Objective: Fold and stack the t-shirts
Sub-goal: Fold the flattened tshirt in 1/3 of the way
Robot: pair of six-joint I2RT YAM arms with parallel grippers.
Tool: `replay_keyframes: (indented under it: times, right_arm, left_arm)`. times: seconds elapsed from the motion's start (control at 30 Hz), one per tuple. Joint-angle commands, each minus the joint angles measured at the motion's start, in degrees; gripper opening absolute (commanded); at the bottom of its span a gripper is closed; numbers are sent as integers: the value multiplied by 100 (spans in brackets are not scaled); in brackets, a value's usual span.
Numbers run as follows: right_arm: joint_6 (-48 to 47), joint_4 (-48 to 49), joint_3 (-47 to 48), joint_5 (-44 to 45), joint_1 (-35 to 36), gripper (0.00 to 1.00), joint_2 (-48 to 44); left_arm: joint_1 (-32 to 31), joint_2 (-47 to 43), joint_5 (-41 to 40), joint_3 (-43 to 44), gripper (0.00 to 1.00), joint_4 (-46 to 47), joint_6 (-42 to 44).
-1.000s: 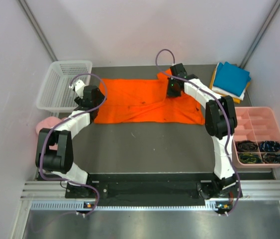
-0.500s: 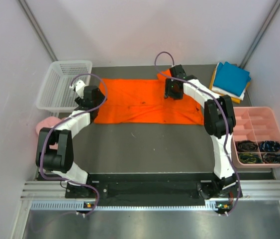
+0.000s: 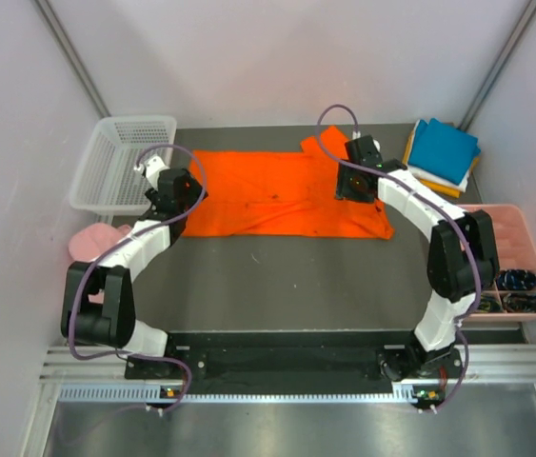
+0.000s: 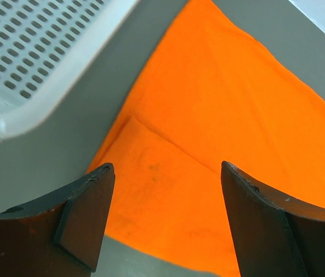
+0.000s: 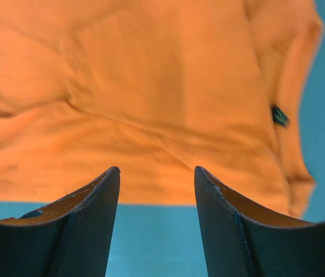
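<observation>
An orange t-shirt (image 3: 268, 195) lies spread flat along the back of the dark tabletop (image 3: 277, 276), with one robot arm at each end of it. The left hand (image 4: 167, 168) hovers over the shirt's left edge, fingers spread wide and holding nothing. The right hand (image 5: 157, 171) hangs above the right portion, fingers parted and likewise empty. The cloth looks light, limp and easily creased, so it will likely sag and drag rather than keep its shape. The safest hold is probably a pinch at the corners or along an edge, catching every layer where a flap is turned in near the left end. Counted: one orange shirt laid out, and one folded pile (image 3: 444, 150) at the back right, teal on top with white and amber edges below, which appears to make three folded shirts. Also present are one white mesh basket (image 3: 96, 162), one pink cap (image 3: 89, 243) and one pink compartment tray (image 3: 506, 228).
</observation>
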Motion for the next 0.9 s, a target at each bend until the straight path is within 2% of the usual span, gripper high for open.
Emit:
replay_keyframes:
  times: [0.0,0.1,0.3,0.6,0.87]
  right_arm:
    - [327,-143,-661,637,28,55,-738]
    - [547,-275,-1171,1121,-25,55,-1133]
    - [575,224,-2295,753,-526,53,-1898]
    - [109,278,-2534,806,-938,51,-2154]
    - [117,480,-2526,402,-1097,48,-1812]
  left_arm:
    - [-153,-520,142,-388,79,36,87]
    - [-153,-722,73,-670,79,18,104]
    - [-153,-899,45,-855,79,-61,157]
    - [-153,-793,169,-794,79,-35,131]
    - [-153,-793,151,-829,79,-34,131]
